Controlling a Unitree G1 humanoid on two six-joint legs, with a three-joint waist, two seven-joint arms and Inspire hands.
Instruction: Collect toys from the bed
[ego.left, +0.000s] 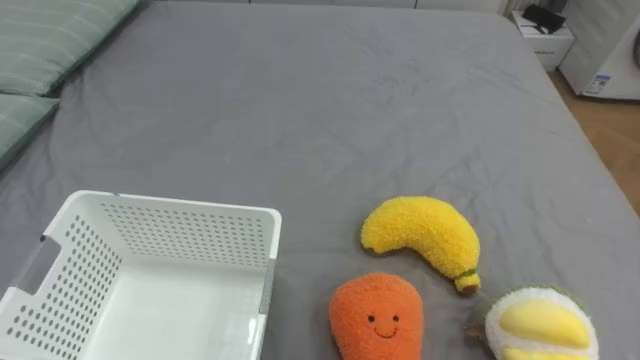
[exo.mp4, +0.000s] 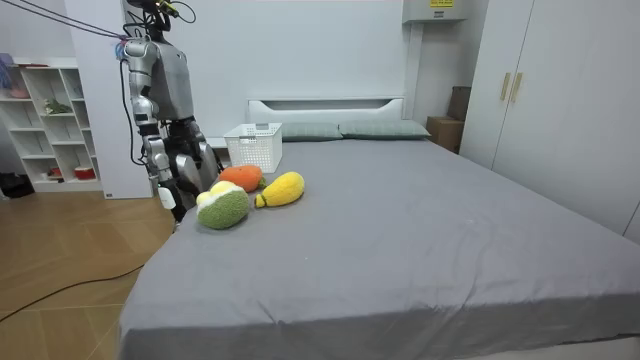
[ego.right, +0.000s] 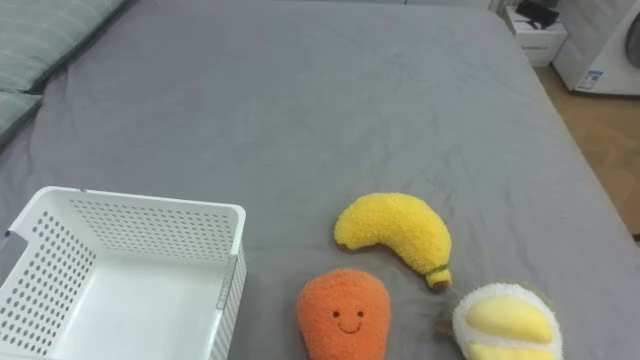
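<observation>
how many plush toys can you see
3. The yellow plush banana lies right of the white perforated plastic basket; the orange smiling plush carrot nearer the robot; the green-and-yellow plush durian farthest right. The basket's near end is cut off.

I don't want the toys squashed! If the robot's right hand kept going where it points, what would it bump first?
Probably the floor: its right hand hangs pointing down beside the bed. Depth is hard to judge.

- A grey bed (exo.mp4: 420, 220) stretches before me, green pillows (exo.mp4: 345, 130) against its white headboard (exo.mp4: 325, 106).
- I stand on a wooden floor (exo.mp4: 70, 270).
- White shelves (exo.mp4: 45, 110) and a white wardrobe (exo.mp4: 560, 110) line the walls (exo.mp4: 300, 50).
</observation>
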